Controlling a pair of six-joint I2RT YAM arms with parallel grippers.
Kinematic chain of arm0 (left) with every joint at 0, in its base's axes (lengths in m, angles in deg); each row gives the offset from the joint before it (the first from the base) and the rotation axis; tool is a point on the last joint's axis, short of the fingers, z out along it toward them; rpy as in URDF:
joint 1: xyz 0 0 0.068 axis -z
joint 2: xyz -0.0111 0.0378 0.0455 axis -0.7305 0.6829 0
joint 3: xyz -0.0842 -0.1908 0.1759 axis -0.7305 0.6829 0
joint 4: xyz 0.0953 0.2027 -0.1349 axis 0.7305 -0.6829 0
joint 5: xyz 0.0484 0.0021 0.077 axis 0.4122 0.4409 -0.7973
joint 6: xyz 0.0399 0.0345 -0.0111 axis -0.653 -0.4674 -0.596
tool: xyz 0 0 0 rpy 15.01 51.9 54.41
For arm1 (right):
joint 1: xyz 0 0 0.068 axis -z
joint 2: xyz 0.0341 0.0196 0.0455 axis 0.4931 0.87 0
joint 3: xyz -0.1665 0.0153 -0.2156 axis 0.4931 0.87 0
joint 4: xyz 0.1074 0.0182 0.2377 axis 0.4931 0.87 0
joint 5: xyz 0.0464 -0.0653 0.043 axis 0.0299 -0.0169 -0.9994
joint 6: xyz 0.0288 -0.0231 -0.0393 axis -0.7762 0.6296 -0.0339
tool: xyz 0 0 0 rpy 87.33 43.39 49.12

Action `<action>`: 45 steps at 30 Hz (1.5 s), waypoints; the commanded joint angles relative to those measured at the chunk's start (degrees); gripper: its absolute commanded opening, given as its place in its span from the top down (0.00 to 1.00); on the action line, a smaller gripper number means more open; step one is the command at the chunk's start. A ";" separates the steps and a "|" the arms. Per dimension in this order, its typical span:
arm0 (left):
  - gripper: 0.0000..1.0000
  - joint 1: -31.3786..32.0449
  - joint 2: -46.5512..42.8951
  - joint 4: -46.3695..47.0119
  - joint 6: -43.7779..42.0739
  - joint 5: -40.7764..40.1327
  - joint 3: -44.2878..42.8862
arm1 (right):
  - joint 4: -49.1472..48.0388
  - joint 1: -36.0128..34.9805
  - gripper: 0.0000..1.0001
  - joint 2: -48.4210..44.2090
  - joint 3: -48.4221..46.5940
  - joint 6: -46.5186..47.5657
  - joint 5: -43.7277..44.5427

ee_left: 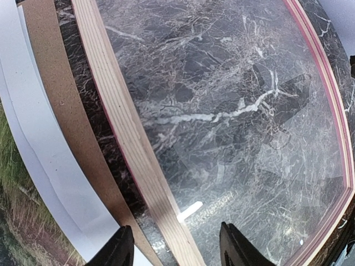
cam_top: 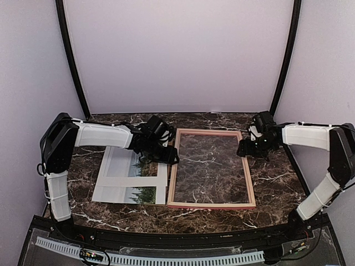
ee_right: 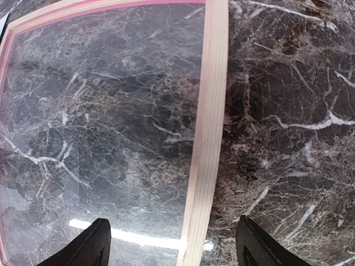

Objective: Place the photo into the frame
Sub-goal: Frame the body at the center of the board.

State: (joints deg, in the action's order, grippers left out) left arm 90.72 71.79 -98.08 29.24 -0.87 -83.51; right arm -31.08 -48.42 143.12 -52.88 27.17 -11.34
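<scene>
Dark marble counter (cam_top: 277, 183), pale walls. We note the frame (cam_top: 212, 205) flat at centre, pale wood up. The photo (cam_top: 145, 169) lies just left of it, under a white mat (cam_top: 113, 177). Left hand (ee_left: 178, 248) straddles the frame's left rail, fingers apart. Right hand (ee_right: 177, 246) does likewise over the right rail.

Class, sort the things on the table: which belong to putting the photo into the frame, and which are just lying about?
For the job: the photo; the frame.
Also for the job: white mat board, over the photo; brown backing panel.
</scene>
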 commanded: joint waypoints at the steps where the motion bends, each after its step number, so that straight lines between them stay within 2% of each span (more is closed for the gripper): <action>1: 0.47 0.20 0.94 -0.98 -1.02 0.65 -0.16 | 0.11 0.87 0.23 0.84 1.01 1.20 1.57; 8: 0.50 0.28 2.37 -0.68 -0.85 1.45 -0.37 | -0.32 1.21 0.33 4.12 1.32 1.89 1.58; 19: 0.52 1.46 2.58 1.03 0.23 5.08 1.09 | -1.23 1.28 0.54 5.76 3.04 2.82 2.80; 32: 0.61 4.34 -1.30 1.84 3.75 9.03 7.40 | 0.92 1.56 0.72 6.02 4.93 4.41 5.26; 36: 0.62 4.42 -5.06 1.92 3.64 9.33 9.22 | 2.05 1.56 0.74 4.24 5.73 3.93 5.27; 39: 0.60 4.24 -6.21 0.90 2.60 6.71 8.46 | 2.49 1.63 0.74 3.57 6.06 3.82 5.54; 41: 0.58 3.41 -5.46 -1.01 1.53 5.19 6.01 | 2.44 1.73 0.73 3.82 5.76 3.95 5.29; 45: 0.46 0.67 -2.36 -3.76 -0.52 4.24 0.54 | 2.33 2.04 0.66 4.72 3.91 4.19 4.66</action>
State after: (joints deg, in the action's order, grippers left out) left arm 94.15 69.23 -98.15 31.17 5.57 -77.70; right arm -30.82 -46.95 147.73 -48.07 31.01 -7.58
